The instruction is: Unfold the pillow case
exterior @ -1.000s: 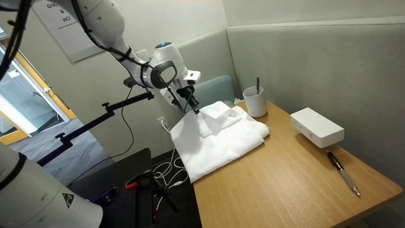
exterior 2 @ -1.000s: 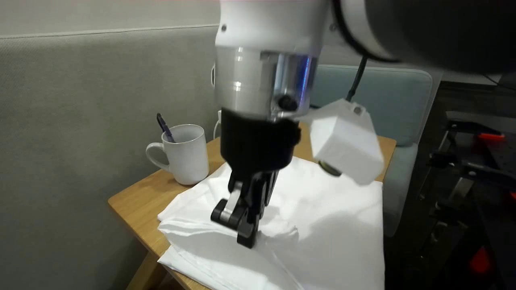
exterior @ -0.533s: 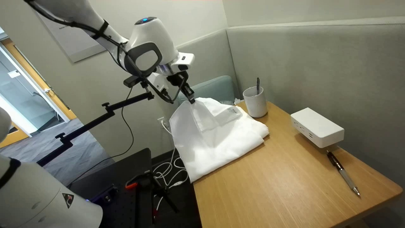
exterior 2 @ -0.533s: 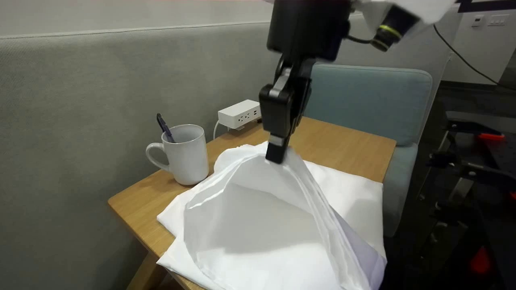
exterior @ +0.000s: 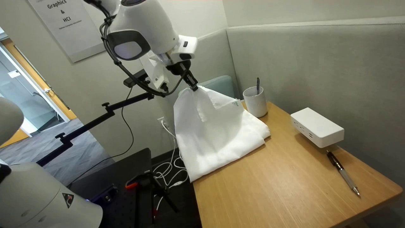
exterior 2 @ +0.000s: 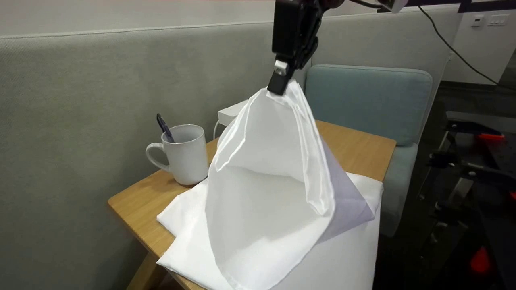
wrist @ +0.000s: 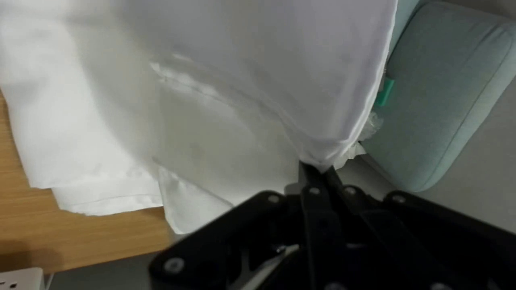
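Note:
The pillow case is a large plain white wrinkled cloth (exterior: 218, 136) that lies on the far left end of the table in an exterior view. It also shows in an exterior view (exterior 2: 262, 213) and in the wrist view (wrist: 225, 121). My gripper (exterior: 194, 88) is above the cloth, shut on a pinched edge of it. It shows at the top of the raised cloth in an exterior view (exterior 2: 279, 85) and in the wrist view (wrist: 318, 167). The pinched part is lifted into a tent with an open hollow on one side. The lower layers rest on the table.
A white mug (exterior: 255, 106) with a pen stands on the table (exterior: 272, 183) close beside the cloth. A small rigid white box (exterior: 317, 126) and a pen (exterior: 343, 173) are at the table's far edge. A padded wall (exterior: 316, 69) and a teal cushion (exterior 2: 369, 106) border the table.
My gripper has risen clearly from near the table, pulling the pinched edge up. The lying cloth has become a tall tent, its side opening wider. The mug and box have not moved.

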